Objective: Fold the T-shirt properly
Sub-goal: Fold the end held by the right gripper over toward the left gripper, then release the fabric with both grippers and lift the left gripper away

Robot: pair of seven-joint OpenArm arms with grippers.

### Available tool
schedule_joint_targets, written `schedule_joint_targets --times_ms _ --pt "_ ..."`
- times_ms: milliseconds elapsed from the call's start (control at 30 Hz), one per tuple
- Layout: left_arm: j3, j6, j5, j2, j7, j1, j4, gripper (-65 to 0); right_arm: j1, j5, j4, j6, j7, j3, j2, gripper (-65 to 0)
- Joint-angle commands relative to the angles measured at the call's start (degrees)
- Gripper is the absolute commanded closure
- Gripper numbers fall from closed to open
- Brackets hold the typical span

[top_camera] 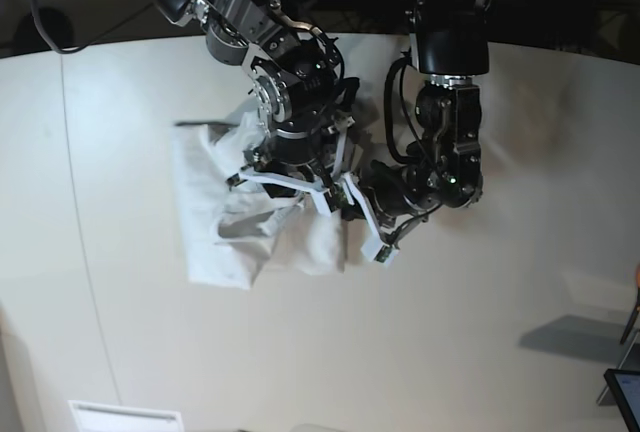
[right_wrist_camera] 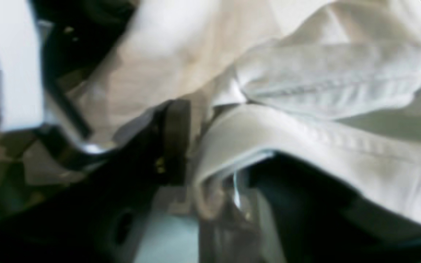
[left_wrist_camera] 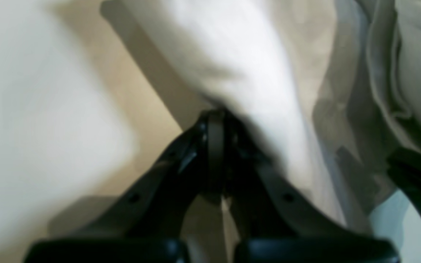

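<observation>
One white T-shirt [top_camera: 235, 227] lay bunched on the tabletop [top_camera: 480, 352]. The left fingers [left_wrist_camera: 216, 120] were clamped shut on its fabric. Blur hid whether the right fingers [right_wrist_camera: 175, 142] gripped anything.

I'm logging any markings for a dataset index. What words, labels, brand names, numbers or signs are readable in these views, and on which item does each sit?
None: no text can be read in any view.
T-shirt: plain white, no print or label showing.
Left gripper and right gripper: black parts, both wrist views blurred, no markings legible.
Table: bare, no writing.
</observation>
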Motion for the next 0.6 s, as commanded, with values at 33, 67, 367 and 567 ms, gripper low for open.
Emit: schedule_joint_targets --times_ms 33,67,367,567 --pt "0.23 -0.27 -0.76 0.49 -0.54 -1.03 0.85 0.0 0.97 -0.43 3.56 -0.22 3.81 -0.21 -1.84 -26.6" --pt "0.06 -0.27 -0.68 0.40 -0.54 -1.03 0.85 0.0 0.97 -0.43 4.18 -0.13 3.72 -0.65 -2.55 -27.3" --pt "-0.38 -0.36 -0.76 -2.67 -0.54 -0.85 1.29 0.0 1.32 -0.26 4.97 -0.13 3.64 -3.81 -3.69 -38.7" --pt "-0.56 -0.44 -0.85 -7.07 -0.54 1.00 5.68 0.0 1.05 -0.34 8.40 -0.13 3.72 -3.37 -3.78 -38.6"
